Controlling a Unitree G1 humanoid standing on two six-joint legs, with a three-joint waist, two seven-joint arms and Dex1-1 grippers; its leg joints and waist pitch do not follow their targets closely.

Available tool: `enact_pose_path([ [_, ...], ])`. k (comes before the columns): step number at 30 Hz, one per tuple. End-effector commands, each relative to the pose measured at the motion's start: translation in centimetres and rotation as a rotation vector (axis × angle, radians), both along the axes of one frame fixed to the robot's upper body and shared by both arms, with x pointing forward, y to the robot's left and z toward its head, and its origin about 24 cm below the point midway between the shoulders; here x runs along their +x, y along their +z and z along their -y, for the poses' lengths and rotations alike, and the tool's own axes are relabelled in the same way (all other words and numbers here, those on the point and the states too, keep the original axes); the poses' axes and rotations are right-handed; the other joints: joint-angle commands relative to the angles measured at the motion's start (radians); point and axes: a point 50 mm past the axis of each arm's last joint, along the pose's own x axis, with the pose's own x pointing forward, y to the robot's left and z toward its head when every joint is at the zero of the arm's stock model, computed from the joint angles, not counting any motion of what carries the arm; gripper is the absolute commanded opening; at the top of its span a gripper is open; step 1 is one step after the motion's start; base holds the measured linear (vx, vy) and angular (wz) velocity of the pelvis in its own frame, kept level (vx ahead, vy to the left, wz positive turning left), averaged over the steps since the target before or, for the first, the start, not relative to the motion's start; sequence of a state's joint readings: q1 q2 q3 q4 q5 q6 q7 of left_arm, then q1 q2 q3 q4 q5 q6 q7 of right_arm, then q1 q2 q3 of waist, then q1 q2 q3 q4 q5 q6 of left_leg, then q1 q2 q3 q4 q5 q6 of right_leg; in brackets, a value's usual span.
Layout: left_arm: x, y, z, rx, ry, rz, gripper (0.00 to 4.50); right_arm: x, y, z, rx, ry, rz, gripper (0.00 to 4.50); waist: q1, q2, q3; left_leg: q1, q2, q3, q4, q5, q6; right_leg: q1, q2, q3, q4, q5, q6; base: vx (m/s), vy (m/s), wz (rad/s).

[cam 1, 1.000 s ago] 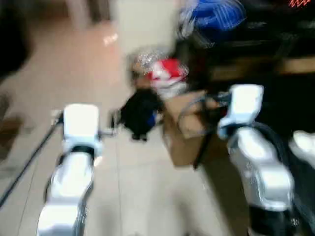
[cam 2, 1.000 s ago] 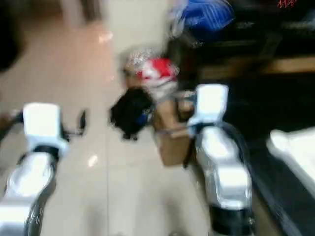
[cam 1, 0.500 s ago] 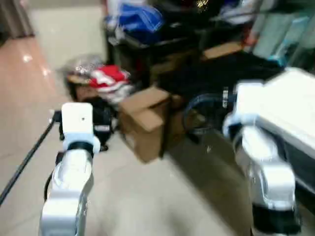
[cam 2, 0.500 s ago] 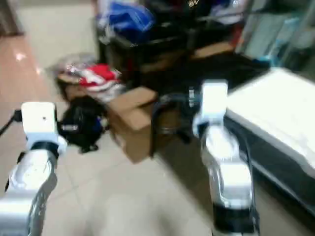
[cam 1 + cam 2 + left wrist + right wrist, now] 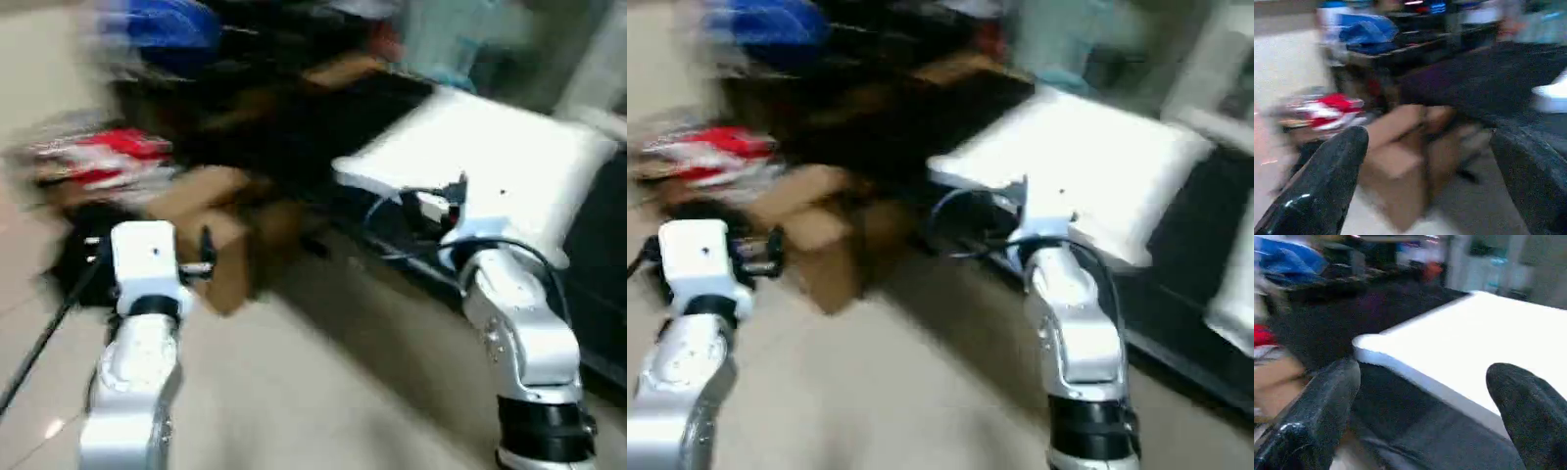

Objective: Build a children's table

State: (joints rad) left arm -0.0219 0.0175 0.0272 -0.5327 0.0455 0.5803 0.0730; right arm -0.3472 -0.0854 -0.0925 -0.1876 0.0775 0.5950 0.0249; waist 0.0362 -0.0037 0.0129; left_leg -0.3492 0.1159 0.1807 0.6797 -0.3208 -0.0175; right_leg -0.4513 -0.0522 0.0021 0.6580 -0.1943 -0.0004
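The children's table shows as a white square tabletop [image 5: 490, 147] lying flat on a dark raised surface [image 5: 1176, 284] at the right. My right gripper [image 5: 1425, 377] is open and empty, short of the tabletop's near corner [image 5: 1364, 343] and apart from it. My left gripper [image 5: 1430, 147] is open too, with nothing between its fingers, and faces a cardboard box [image 5: 1400, 156] on the floor. Another white piece [image 5: 1234, 304] lies at the far right edge; I cannot tell what it is.
The cardboard box [image 5: 211, 230] stands on the pale tiled floor [image 5: 323, 392] ahead of my left arm. Behind it lie a red and white bundle [image 5: 98, 157], a black bag [image 5: 69, 264] and blue cloth [image 5: 157, 24] on dark shelving.
The whole view has swung to the right, so the camera has moved. The white tabletop has come into view at the right. Both grippers stay open and empty.
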Motion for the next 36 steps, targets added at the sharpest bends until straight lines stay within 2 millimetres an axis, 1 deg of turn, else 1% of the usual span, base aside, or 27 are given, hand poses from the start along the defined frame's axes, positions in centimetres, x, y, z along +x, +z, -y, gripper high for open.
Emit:
enact_pose_path([
  [1, -0.2, 0.2, -0.5, 0.019, 0.021, 0.015, 4.50, 0.0, 0.3, -0.5, 0.010, 0.019, 0.016, 4.46, 0.019, -0.024, -0.054, -0.066, -0.003, -0.038, -0.008, -0.026, -0.014, 0.118, -0.083, 0.147, -0.139, -0.146, -0.134, -0.013, -0.099, -0.64],
  [2, -0.2, 0.1, -0.5, 0.023, 0.024, 0.014, 4.50, 0.0, 0.3, -0.5, 0.010, 0.022, 0.017, 4.46, -0.001, -0.008, -0.045, -0.073, -0.002, -0.042, -0.042, 0.034, -0.045, 0.101, -0.002, 0.121, -0.134, -0.112, -0.093, -0.019, -0.067, -0.75],
  [3, -0.3, -0.1, -0.5, 0.019, 0.033, 0.010, 4.50, 0.0, 0.4, -0.5, 0.008, 0.028, 0.018, 4.46, -0.015, 0.017, -0.048, -0.036, 0.018, -0.047, -0.067, 0.051, -0.064, 0.065, 0.060, 0.094, -0.131, -0.142, -0.007, -0.019, -0.067, -0.75],
  [5, -0.3, -0.3, -0.5, 0.005, 0.036, 0.015, 4.50, -0.1, 0.3, -0.5, 0.004, 0.036, 0.017, 4.46, -0.042, 0.033, -0.047, 0.042, 0.101, -0.043, -0.087, 0.040, 0.004, -0.017, 0.076, 0.044, -0.139, -0.275, 0.055, -0.039, -0.046, -0.53],
  [7, -0.4, -0.5, -0.5, -0.004, 0.031, 0.020, 4.50, -0.2, 0.2, -0.4, -0.002, 0.040, 0.015, 4.46, -0.056, 0.033, -0.044, 0.049, 0.143, -0.031, -0.095, 0.044, 0.061, -0.025, 0.045, 0.014, -0.144, -0.323, 0.046, -0.066, 0.004, -0.50],
  [9, -0.5, -0.8, -0.3, 0.007, 0.007, 0.018, 4.50, -0.2, 0.0, -0.3, -0.003, 0.038, 0.009, 4.46, -0.053, 0.010, -0.050, 0.031, 0.059, 0.039, -0.040, -0.086, 0.063, -0.012, 0.054, 0.027, -0.186, -0.375, 0.027, -0.032, 0.034, -0.56],
  [11, -1.0, -1.8, -0.3, -0.018, 0.002, 0.046, 4.50, -0.4, -1.4, -0.4, -0.028, 0.087, 0.014, 4.46, -0.042, -0.006, -0.051, 0.001, 0.008, 0.042, -0.017, -0.167, 0.068, 0.004, 0.077, 0.078, -0.205, -0.496, 0.099, -0.012, -0.003, -0.47],
  [12, -1.2, -3.2, -0.5, -0.060, -0.006, 0.018, 4.50, -0.4, -3.2, -0.1, -0.048, 0.113, -0.006, 4.46, -0.048, -0.018, -0.044, 0.007, 0.018, 0.032, -0.022, -0.172, 0.102, -0.011, 0.099, 0.075, -0.223, -0.583, 0.164, -0.026, -0.014, -0.66],
  [14, -1.3, -4.6, -0.8, -0.030, -0.031, -0.041, 4.50, -0.6, -5.0, 0.7, -0.072, 0.100, -0.042, 4.46, -0.065, 0.000, -0.039, 0.042, 0.081, 0.014, -0.041, -0.160, 0.154, -0.064, 0.116, 0.016, -0.217, -0.604, 0.207, -0.040, -0.012, -0.44],
  [15, -1.3, -4.7, -0.9, -0.003, -0.038, -0.046, 4.50, -0.7, -5.3, 0.9, -0.072, 0.089, -0.046, 4.46, -0.069, 0.021, -0.049, 0.067, 0.157, -0.002, -0.064, -0.152, 0.195, -0.084, 0.081, -0.040, -0.173, -0.563, 0.168, -0.052, -0.010, -0.25],
  [16, -1.5, -4.1, -1.3, 0.048, -0.043, -0.030, 4.50, -0.9, -4.9, 1.2, -0.039, 0.062, -0.039, 4.46, -0.064, 0.031, -0.046, 0.059, 0.219, -0.019, -0.101, -0.118, 0.236, -0.069, 0.048, -0.052, -0.102, -0.485, 0.115, -0.074, -0.014, -0.56],
  [17, -1.5, -3.2, -1.5, 0.043, -0.024, 0.002, 4.50, -1.1, -4.1, 1.3, -0.005, 0.035, -0.025, 4.46, -0.044, 0.006, -0.044, 0.071, 0.313, 0.008, -0.126, 0.054, 0.310, -0.092, -0.034, -0.071, 0.075, -0.181, -0.017, -0.030, -0.027, -0.49],
  [18, -1.5, -3.2, -1.5, 0.043, -0.024, 0.002, 4.50, -1.1, -4.1, 1.3, -0.005, 0.035, -0.025, 4.46, -0.044, 0.006, -0.044, 0.071, 0.313, 0.008, -0.126, 0.054, 0.310, -0.092, -0.034, -0.071, 0.075, -0.181, -0.017, -0.030, -0.027, -0.49],
  [19, -1.4, -2.7, -1.8, 0.045, 0.021, 0.014, 4.50, -1.0, -3.4, 1.3, -0.003, 0.020, -0.016, 4.46, -0.061, -0.070, -0.055, 0.042, 0.069, 0.136, 0.028, -0.153, 0.172, -0.052, 0.010, -0.008, -0.067, -0.158, -0.100, 0.014, -0.052, -0.50],
  [20, -1.4, -2.6, -1.9, 0.051, 0.042, 0.022, 4.50, -1.0, -3.1, 1.2, -0.007, 0.011, -0.008, 4.46, -0.039, -0.093, -0.074, -0.021, -0.006, 0.097, 0.087, -0.261, 0.126, 0.038, -0.040, 0.071, -0.109, -0.280, -0.080, 0.012, -0.063, -0.67],
  [21, -1.3, -2.6, -1.9, 0.055, 0.049, 0.024, 4.50, -0.9, -2.9, 1.2, -0.011, 0.008, -0.003, 4.46, 0.001, -0.073, -0.057, -0.036, -0.026, 0.030, 0.122, -0.230, 0.074, 0.043, -0.091, 0.152, -0.150, -0.453, -0.057, 0.012, -0.063, -0.67],
  [23, -1.4, -2.6, -1.9, 0.068, 0.067, 0.032, 4.50, -0.7, -2.7, 1.0, -0.019, 0.011, 0.012, 4.46, -0.013, -0.048, -0.023, -0.041, -0.037, -0.042, 0.101, -0.121, 0.045, 0.035, -0.036, 0.199, -0.191, -0.541, -0.024, -0.034, -0.044, -0.54],
  [24, -1.5, -2.4, -1.6, 0.062, 0.069, 0.053, 4.50, -0.5, -2.4, 0.7, -0.038, 0.010, 0.032, 4.46, -0.041, 0.004, -0.014, -0.005, -0.003, -0.067, -0.001, -0.048, 0.063, 0.008, 0.059, 0.143, -0.208, -0.548, 0.064, -0.046, -0.034, -0.49],
  [25, -1.5, -2.4, -1.6, 0.062, 0.069, 0.053, 4.50, -0.5, -2.4, 0.7, -0.038, 0.010, 0.032, 4.46, -0.064, 0.016, 0.000, 0.002, 0.070, -0.102, -0.066, -0.033, 0.086, -0.033, 0.091, 0.072, -0.172, -0.515, 0.098, -0.088, 0.029, -0.78],
  [26, -1.5, -2.3, -1.1, 0.050, 0.047, 0.061, 4.50, -0.5, -2.2, 0.6, -0.040, 0.010, 0.044, 4.46, -0.073, 0.051, -0.052, 0.031, 0.217, -0.160, -0.110, 0.148, 0.158, -0.045, 0.024, -0.018, 0.013, -0.337, 0.094, -0.070, 0.075, -0.66],
  [27, -1.5, -2.2, -1.1, 0.047, 0.043, 0.063, 4.50, -0.6, -2.2, 0.6, -0.040, 0.010, 0.045, 4.46, -0.054, 0.049, -0.046, 0.038, 0.236, -0.091, -0.119, 0.259, 0.155, -0.081, 0.001, -0.075, 0.100, -0.196, 0.046, -0.070, 0.075, -0.66],
  [29, -1.3, -2.0, -0.4, 0.028, -0.013, 0.069, 4.50, -0.8, -1.9, 0.6, -0.045, 0.012, 0.047, 4.46, -0.052, 0.038, -0.032, 0.036, 0.215, -0.016, -0.127, 0.323, 0.192, -0.066, -0.027, -0.089, 0.094, -0.100, -0.025, -0.039, 0.028, -0.52],
  [31, -0.9, -1.6, -0.2, 0.041, -0.042, 0.075, 4.50, -0.8, -1.7, 0.8, -0.050, 0.007, 0.034, 4.46, -0.059, 0.000, -0.058, 0.069, 0.112, 0.042, -0.047, 0.258, 0.152, -0.045, -0.047, -0.049, 0.000, 0.015, -0.121, -0.039, -0.007, -0.72],
  [32, -0.7, -1.3, 0.0, 0.049, -0.050, 0.085, 4.50, -0.8, -1.7, 0.9, -0.053, 0.001, 0.025, 4.46, -0.015, -0.028, -0.069, -0.035, 0.005, 0.027, 0.050, -0.032, 0.057, 0.077, -0.140, 0.102, -0.105, 0.071, -0.281, -0.040, -0.057, -0.63],
  [33, -0.5, -1.0, 0.0, 0.041, -0.050, 0.096, 4.50, -0.8, -1.6, 1.0, -0.054, -0.005, 0.019, 4.46, 0.000, -0.030, -0.062, -0.037, 0.014, -0.003, 0.073, -0.129, 0.030, 0.086, -0.162, 0.143, -0.131, 0.022, -0.333, -0.040, -0.057, -0.63],
  [35, -0.3, -0.8, -0.1, 0.044, -0.044, 0.104, 4.50, -0.7, -1.6, 1.0, -0.056, -0.003, 0.013, 4.46, -0.006, -0.007, -0.036, -0.045, 0.005, -0.062, 0.060, -0.167, -0.040, 0.115, -0.102, 0.150, -0.154, -0.245, -0.372, -0.051, -0.028, -0.61],
  [36, -0.3, -0.8, -0.1, 0.050, -0.045, 0.101, 4.50, -0.7, -1.6, 0.9, -0.057, 0.001, 0.012, 4.46, -0.033, 0.024, -0.016, -0.006, 0.024, -0.065, -0.031, -0.155, -0.057, 0.076, 0.008, 0.099, -0.150, -0.437, -0.240, -0.057, -0.011, -0.67],
])
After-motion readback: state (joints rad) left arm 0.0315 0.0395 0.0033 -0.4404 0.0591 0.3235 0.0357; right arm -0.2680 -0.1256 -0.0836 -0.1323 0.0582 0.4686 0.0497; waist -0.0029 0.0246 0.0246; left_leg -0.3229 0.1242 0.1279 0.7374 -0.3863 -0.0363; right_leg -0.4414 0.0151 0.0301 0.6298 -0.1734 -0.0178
